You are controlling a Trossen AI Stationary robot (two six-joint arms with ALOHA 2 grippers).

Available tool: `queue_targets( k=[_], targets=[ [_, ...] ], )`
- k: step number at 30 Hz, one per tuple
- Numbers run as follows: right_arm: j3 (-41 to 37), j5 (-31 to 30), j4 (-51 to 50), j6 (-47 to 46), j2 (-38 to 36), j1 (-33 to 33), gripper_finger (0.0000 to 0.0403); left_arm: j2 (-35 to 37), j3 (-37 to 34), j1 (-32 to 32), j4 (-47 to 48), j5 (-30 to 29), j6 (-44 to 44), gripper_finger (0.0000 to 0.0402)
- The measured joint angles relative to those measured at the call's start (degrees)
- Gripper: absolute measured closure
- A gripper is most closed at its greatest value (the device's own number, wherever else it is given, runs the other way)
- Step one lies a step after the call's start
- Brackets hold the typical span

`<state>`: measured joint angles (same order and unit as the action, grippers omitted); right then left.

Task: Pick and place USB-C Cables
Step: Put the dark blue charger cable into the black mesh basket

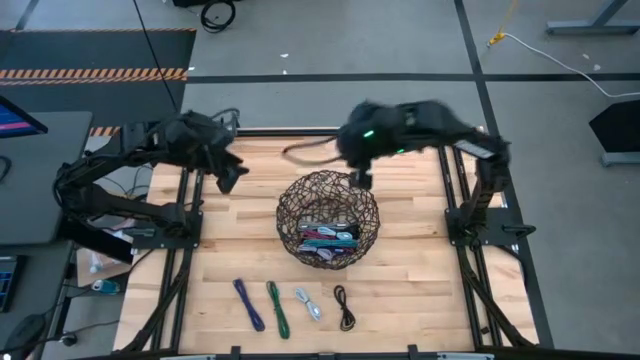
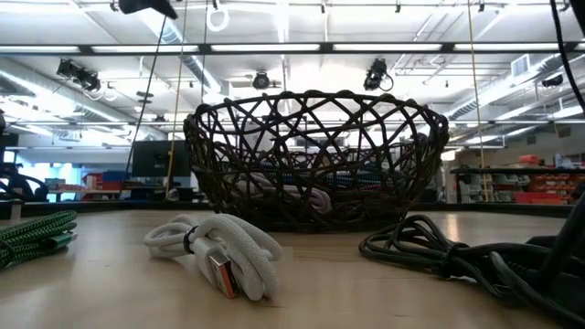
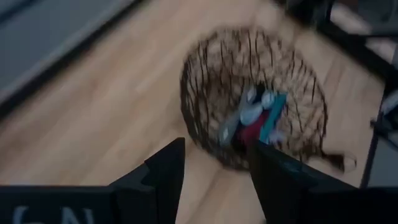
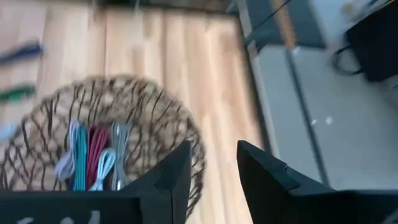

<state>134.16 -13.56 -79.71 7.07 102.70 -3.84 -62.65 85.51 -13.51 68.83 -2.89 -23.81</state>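
A dark wire basket [image 1: 328,220] stands mid-table with several bundled USB-C cables [image 1: 330,238] lying in its bottom, teal, magenta and silvery ones [image 4: 93,155]. Four more bundles lie on the wood nearer the front edge: purple [image 1: 248,303], green [image 1: 277,307], silvery [image 1: 308,303] and black [image 1: 345,307]. My left gripper [image 1: 228,178] hangs open above the table to the basket's far left, with nothing between its fingers [image 3: 217,144]. My right gripper [image 1: 362,180] hangs open above the basket's far rim, also empty [image 4: 214,144].
In the low view the silvery bundle [image 2: 228,251] lies in front of the basket [image 2: 315,155], with the green one [image 2: 32,238] at the left and the black one [image 2: 439,251] at the right. Bare wood lies on both sides of the basket. Arm frames stand at the table's left and right edges.
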Motion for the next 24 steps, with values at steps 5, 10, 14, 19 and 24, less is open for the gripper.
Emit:
queue_targets(
  k=[5, 10, 14, 19, 24],
  targets=[
    [-0.47, -1.95, 4.21, -0.43, -7.03, 0.0, 0.0268, -2.08, -0.1, 5.74, 3.97, -0.22, -10.15, 0.0225],
    [-0.58, -3.82, 4.46, -1.97, -10.96, 0.0, 0.0268, -6.14, -0.1, 12.89, 5.88, -7.57, -23.76, 0.0226],
    [-0.6, -3.98, 4.14, -1.22, -12.62, 0.0, 0.0268, -10.4, -0.12, 18.06, 8.33, -11.51, -30.86, 0.0226],
    [-0.61, -3.98, 3.27, 0.48, -12.91, 0.0, 0.0268, -16.62, -0.07, 23.93, 10.02, -13.11, -43.16, 0.0226],
    [-0.67, -3.96, 0.86, 0.97, -12.68, 0.0, 0.0268, -22.33, -0.1, 30.44, 12.58, -12.55, -54.82, 0.0226]
  ],
)
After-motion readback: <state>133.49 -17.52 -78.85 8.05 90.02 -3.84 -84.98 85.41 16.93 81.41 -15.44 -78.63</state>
